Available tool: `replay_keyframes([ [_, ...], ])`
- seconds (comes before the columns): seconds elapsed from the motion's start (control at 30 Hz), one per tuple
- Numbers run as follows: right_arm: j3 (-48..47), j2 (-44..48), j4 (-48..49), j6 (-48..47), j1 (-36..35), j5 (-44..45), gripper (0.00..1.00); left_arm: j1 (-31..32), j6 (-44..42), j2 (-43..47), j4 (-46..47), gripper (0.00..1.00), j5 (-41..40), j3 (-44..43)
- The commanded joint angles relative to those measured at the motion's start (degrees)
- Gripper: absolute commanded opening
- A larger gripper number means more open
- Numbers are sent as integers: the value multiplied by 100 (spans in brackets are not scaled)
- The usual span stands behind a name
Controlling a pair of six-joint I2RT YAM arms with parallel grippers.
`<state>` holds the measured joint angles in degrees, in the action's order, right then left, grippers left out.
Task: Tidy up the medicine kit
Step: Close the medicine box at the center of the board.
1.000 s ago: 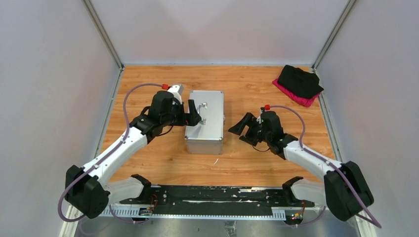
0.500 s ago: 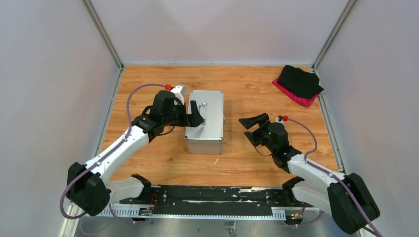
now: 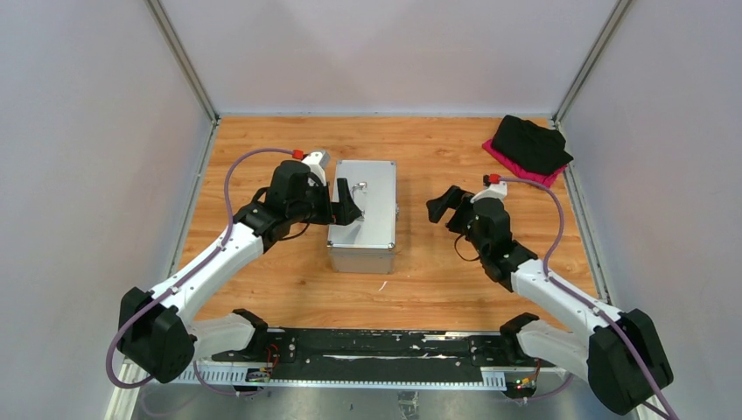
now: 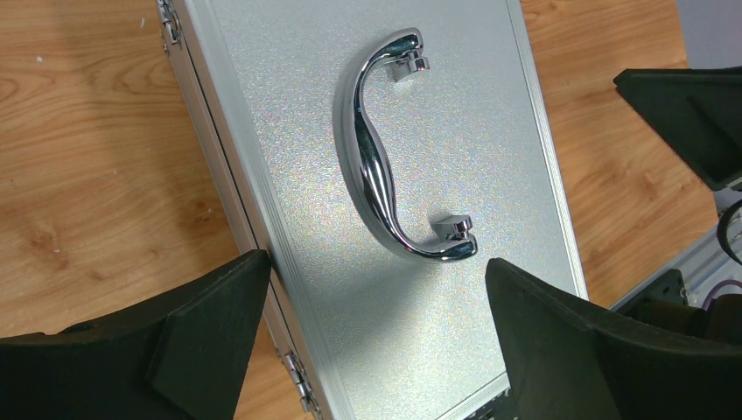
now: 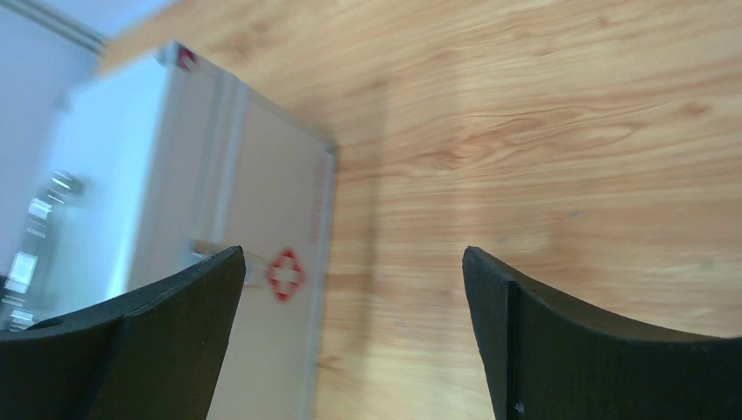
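Wide and empty, the left jaws and right jaws; medicine kit [image 4: 477,131] beneath the left jaws looks stiff, slick, weighty; best taken by its chrome handle [image 4: 372,171].

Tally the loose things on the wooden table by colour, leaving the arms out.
Silver-grey: 1, the rectangular silver-grey metal case with a chrome handle
Black: 1, the folded black cloth
Pink-red: 1, the pink-red fabric piece under that cloth
Total: 3

Handle [image 4: 368,162] on apparently closed medicine kit [image 4: 490,149]
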<state>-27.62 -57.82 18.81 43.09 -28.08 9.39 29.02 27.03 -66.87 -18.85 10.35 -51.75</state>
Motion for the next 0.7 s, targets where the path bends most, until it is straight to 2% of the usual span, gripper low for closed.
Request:
replay_keyframes([
  [0.0,-6,-74,-143,-2716,-58,56,99,16,-34,13,92,99,139,-9],
  [0.17,412,-310,1264,-4114,-58,-1265,99,12,-46,6,92,99,120,-28],
  [0.3,1145,-716,3112,-4283,-65,-2041,99,16,-48,15,99,99,123,1],
  [0.43,1651,-1190,4502,-4486,-136,-2081,98,16,-73,-71,125,99,184,7],
  [0.67,1645,-1930,5101,-5168,-792,-1504,98,16,-119,-240,136,99,235,-67],
])
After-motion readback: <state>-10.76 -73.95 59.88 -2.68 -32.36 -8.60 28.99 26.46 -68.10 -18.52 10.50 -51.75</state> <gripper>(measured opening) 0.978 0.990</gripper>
